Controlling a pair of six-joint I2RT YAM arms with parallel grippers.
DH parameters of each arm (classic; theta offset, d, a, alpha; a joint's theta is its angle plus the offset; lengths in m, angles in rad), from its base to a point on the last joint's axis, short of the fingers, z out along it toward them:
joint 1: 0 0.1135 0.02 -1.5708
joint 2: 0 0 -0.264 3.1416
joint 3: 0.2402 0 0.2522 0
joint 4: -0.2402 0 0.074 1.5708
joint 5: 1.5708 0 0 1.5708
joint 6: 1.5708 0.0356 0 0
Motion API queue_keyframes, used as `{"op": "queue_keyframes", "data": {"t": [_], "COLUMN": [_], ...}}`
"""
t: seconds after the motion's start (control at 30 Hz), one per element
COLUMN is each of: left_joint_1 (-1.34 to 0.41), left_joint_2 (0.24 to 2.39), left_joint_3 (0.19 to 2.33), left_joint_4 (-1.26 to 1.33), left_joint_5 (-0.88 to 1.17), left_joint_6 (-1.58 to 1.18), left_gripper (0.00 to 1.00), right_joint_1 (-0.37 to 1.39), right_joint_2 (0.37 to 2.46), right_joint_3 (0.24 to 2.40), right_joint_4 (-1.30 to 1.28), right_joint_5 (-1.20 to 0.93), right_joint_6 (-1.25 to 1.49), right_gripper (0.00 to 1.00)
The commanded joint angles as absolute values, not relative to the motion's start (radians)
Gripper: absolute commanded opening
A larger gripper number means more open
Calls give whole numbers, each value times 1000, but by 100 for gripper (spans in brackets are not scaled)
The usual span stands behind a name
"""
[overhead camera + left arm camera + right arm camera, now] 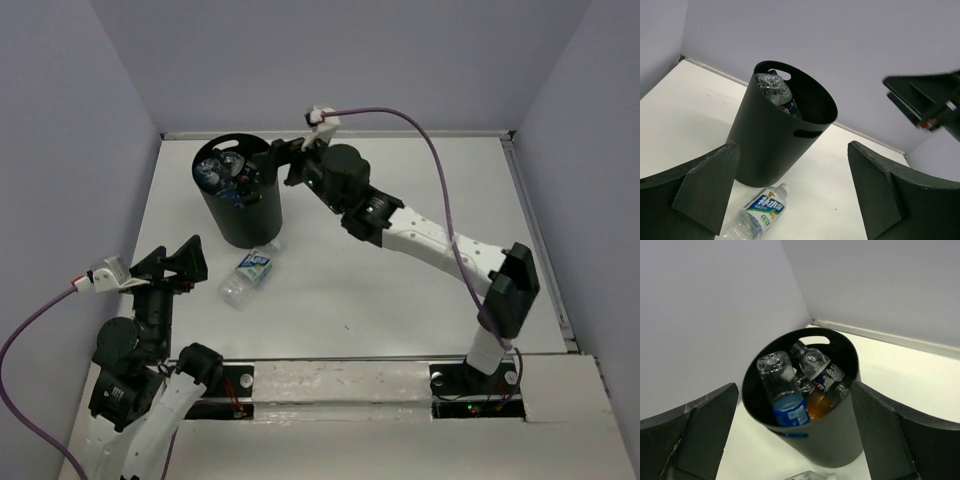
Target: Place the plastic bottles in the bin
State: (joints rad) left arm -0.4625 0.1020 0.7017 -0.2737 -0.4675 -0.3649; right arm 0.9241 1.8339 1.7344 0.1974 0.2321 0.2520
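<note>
White worktop (380,290) | bin (240,222) holds several bottles (785,385) | loose bottle (248,275) lying at bin's foot | left jaws spread wide, empty | right jaws spread wide, empty, by bin's rim

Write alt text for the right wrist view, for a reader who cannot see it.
Looking down into the black bin, which holds a clear bottle with a blue label, a cola bottle and an orange bottle. The open right tool hovers above, its dark fingers framing the bin on a white table.

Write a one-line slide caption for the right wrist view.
Open right gripper above the black bin, several plastic bottles inside.
</note>
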Motion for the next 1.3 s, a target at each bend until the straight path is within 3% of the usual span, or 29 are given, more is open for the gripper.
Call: {"op": "queue_keyframes", "data": {"t": [0.0, 0.13, 0.5, 0.93, 1.27], "left_joint_1": [-456, -456, -462, -477, -476], "left_joint_2": [106, 100, 95, 84, 81], "left_joint_3": [709, 707, 704, 704, 706], "left_joint_4": [-225, -221, -229, -229, -232], "left_joint_5": [-463, -454, -440, -445, -445], "left_joint_6": [-357, -357, -359, -357, -359], "left_gripper": [99, 99, 99, 99, 99], "right_joint_1": [940, 971, 1072, 1081, 1091], "right_joint_2": [1623, 1638, 1926, 2125, 2189], "right_joint_3": [1294, 1132, 1241, 1436, 1542], "right_joint_4": [391, 341, 356, 169, 2], "right_joint_5": [524, 537, 476, 456, 430], "right_joint_6": [564, 782, 1040, 1057, 919], "right_gripper": [99, 99, 100, 100, 98]}}
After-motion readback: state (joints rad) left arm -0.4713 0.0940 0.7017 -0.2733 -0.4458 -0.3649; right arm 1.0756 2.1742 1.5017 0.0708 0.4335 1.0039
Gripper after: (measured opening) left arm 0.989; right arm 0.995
